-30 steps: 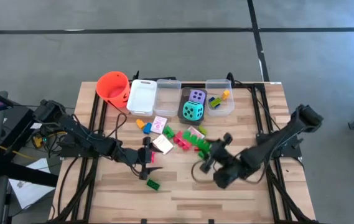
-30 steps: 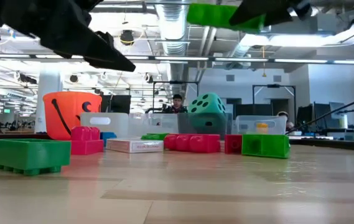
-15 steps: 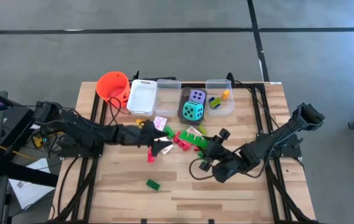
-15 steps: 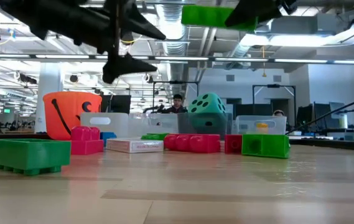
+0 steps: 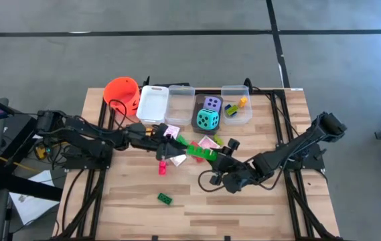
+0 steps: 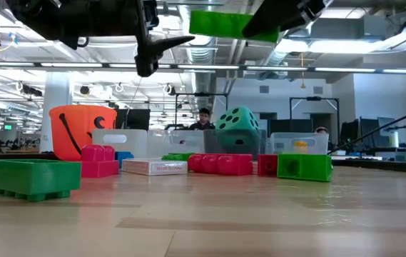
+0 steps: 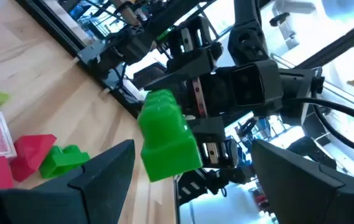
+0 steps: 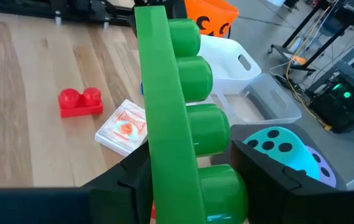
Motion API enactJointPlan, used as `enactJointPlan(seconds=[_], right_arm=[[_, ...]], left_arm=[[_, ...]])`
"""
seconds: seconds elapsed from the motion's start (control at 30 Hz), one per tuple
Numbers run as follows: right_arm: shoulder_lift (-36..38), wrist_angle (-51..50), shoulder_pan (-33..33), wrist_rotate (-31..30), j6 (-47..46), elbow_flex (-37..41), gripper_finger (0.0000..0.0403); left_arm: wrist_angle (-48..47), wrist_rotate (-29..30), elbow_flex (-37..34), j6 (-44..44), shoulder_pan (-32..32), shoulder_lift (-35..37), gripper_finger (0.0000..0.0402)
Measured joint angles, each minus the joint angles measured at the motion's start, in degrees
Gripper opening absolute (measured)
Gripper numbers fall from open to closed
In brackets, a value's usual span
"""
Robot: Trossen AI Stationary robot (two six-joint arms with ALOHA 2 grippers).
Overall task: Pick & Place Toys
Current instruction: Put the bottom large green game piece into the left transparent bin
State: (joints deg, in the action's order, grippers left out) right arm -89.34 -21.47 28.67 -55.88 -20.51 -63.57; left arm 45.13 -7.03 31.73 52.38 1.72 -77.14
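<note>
Between the right pincer's (image 8: 189, 186) fingers, a long green brick (image 8: 183, 118) — far end in full view.

The wooden counter (image 5: 244, 207) fills the centre of the high view. Along its upper edge stand an orange bucket (image 5: 122, 93), a white bin (image 5: 153, 104), and two clear bins (image 5: 180, 105), a dark tray between them holding a teal die (image 5: 207, 120). Below them, mid-frame, lie a pink-white card (image 5: 171, 132) and a red brick (image 5: 162, 167). A green brick (image 5: 165, 197) lies alone toward the lower centre.
</note>
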Motion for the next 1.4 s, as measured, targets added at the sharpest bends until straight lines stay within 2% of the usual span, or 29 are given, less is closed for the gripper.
enactJointPlan(seconds=[0.57,0.9,1.17,1.4], right_arm=[[0.02,1.22,-1.66,0.47,0.25,0.0,0.0173],[0.02,8.72,-3.16,1.83,8.86,0.0,0.0173],[0.02,10.71,-3.65,1.89,12.15,0.0,0.0173],[0.02,10.85,-3.84,1.85,12.14,0.0,0.0173]], left_arm=[[-0.68,1.39,0.18,3.34,0.13,-0.02,0.0314],[-7.04,2.69,4.89,0.77,0.01,-0.07,0.0314],[-7.14,2.69,5.42,0.38,-0.03,-0.07,0.0314],[-11.37,2.71,5.42,0.37,-0.03,-0.07,0.0287]])
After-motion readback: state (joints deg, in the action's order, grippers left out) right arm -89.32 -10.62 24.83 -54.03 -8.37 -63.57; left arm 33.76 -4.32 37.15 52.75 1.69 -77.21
